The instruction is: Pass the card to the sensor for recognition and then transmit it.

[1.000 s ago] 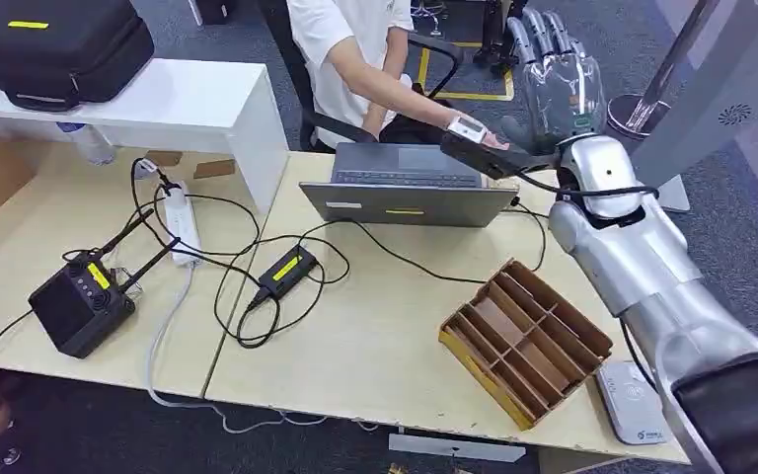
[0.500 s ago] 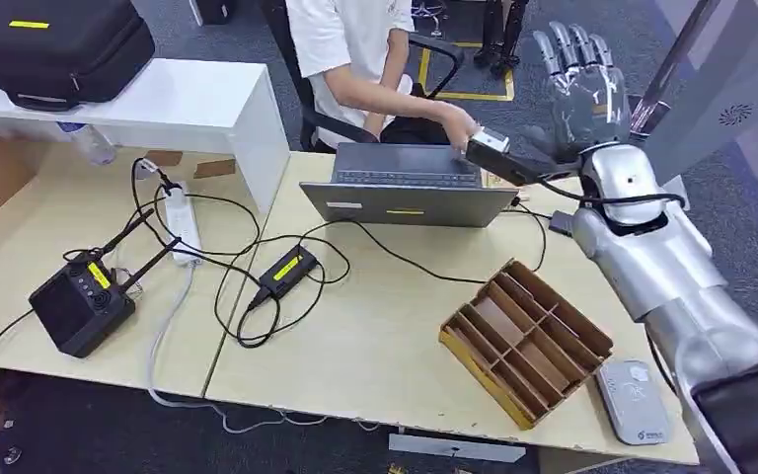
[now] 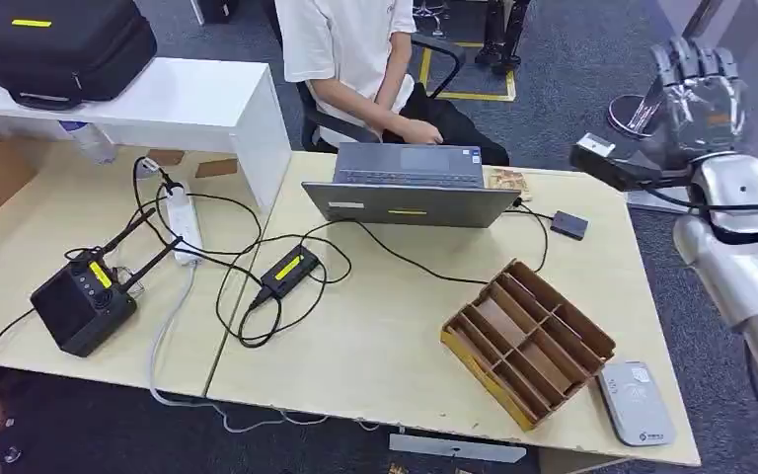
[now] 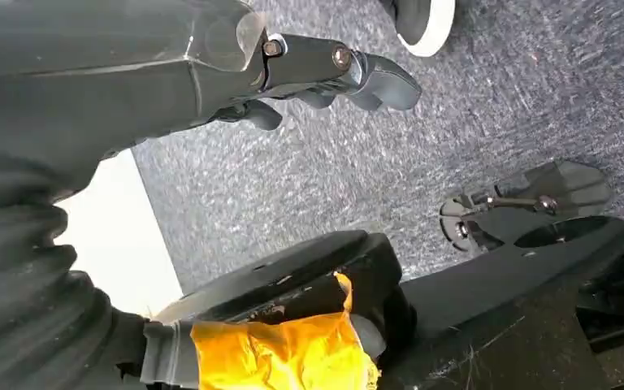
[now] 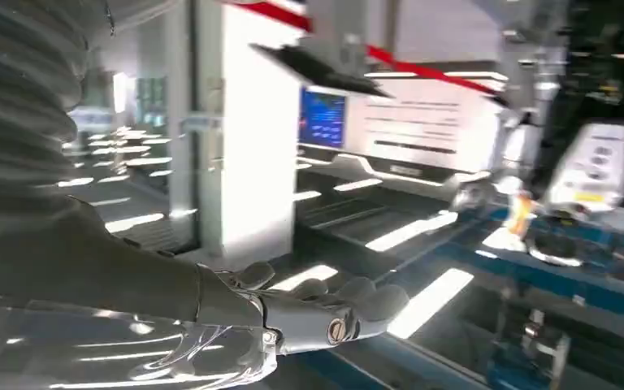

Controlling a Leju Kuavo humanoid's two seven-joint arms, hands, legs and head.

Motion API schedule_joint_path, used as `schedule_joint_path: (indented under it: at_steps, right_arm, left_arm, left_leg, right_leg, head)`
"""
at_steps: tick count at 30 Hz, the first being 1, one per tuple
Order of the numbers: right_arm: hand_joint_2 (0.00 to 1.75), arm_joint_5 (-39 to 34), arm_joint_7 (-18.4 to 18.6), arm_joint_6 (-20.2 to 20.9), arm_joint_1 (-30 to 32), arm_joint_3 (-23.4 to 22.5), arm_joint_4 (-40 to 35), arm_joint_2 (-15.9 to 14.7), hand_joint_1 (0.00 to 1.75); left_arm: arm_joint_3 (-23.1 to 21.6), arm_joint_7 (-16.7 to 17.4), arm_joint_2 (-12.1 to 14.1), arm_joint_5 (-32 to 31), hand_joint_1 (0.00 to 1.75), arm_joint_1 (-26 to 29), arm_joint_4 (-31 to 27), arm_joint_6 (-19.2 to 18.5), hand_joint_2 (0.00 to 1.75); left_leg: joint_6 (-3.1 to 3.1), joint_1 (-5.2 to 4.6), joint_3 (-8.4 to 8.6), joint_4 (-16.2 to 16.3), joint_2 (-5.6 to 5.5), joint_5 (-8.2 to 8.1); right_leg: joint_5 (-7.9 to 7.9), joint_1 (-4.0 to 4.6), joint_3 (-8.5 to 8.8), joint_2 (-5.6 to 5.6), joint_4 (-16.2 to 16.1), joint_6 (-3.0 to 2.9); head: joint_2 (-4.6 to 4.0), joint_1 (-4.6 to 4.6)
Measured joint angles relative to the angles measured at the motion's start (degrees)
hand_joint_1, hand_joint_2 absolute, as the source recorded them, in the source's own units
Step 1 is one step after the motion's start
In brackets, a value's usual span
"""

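Observation:
My right hand [image 3: 699, 84] is raised past the table's far right corner, beyond the table edge, fingers spread upward and nothing in it. The blurred right wrist view shows the same hand [image 5: 292, 313] stretched out flat and empty. A grey-white card sensor [image 3: 635, 400] lies at the table's front right corner, far below that hand. My left hand [image 4: 211, 57] hangs over grey carpet, fingers [image 4: 357, 73] straight, holding nothing. I cannot make out a card for certain; a small brown patterned flat item [image 3: 506, 181] lies beside the laptop.
A person in a white shirt [image 3: 355, 49] sits behind the grey laptop [image 3: 410, 188]. A brown divided cardboard tray [image 3: 526, 341] stands left of the sensor. Cables, a black adapter [image 3: 287, 269], a power strip [image 3: 182, 222] and a black radio unit [image 3: 84, 301] lie on the left.
My right arm has swung right, from beside the laptop and the person's hand to past the table's right edge. The person's hand has drawn back. The sensor now shows fully.

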Motion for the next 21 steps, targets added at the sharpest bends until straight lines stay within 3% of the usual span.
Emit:
schedule_joint_path:
  at_steps: [4, 7, 17, 21]
  right_arm:
    - [1.75, -0.4, -0.5, 1.8, -0.9, -1.3, 0.4, -7.2, 0.00]
    - [1.75, -0.4, -0.9, 2.4, -1.6, -1.9, 0.5, -10.6, 0.00]
    - [1.75, -0.4, -0.6, 2.4, -1.8, -2.4, 0.5, -14.0, 0.00]
    - [1.75, -0.2, 1.4, 2.4, -1.8, -2.7, 0.6, -15.5, 0.00]
  left_arm:
    - [1.0, 0.1, 0.0, 1.1, 0.00, 0.1, 0.0, 0.1, 1.75]
    - [1.6, 0.1, 0.0, 1.2, 0.00, 0.1, 0.0, 0.1, 1.75]
    - [2.1, 0.1, 0.0, 1.3, 0.00, 0.1, 0.0, 0.1, 1.75]
    - [2.2, 0.5, 0.0, 1.6, 0.00, 0.1, 0.0, 0.2, 1.75]
  left_leg:
    - [0.03, -0.02, -0.09, 0.0, -0.05, -0.02]
    - [0.10, -0.02, -0.04, 0.0, 0.10, -0.07]
    - [0.09, 0.02, 0.07, 0.0, 0.24, -0.06]
    - [0.10, 0.01, 0.04, 0.0, 0.12, -0.06]
  right_leg:
    - [0.00, -0.01, -0.01, -0.07, 0.0, 0.01]
    - [0.00, 0.00, -0.02, 0.15, 0.0, 0.01]
    - [0.00, 0.05, -0.03, 0.24, 0.1, 0.00]
    - [0.00, 0.03, -0.02, 0.12, 0.0, 0.01]
  head:
    - [-0.02, 0.02]
    - [-0.02, 0.00]
    - [-0.02, 0.00]
    - [-0.02, 0.00]
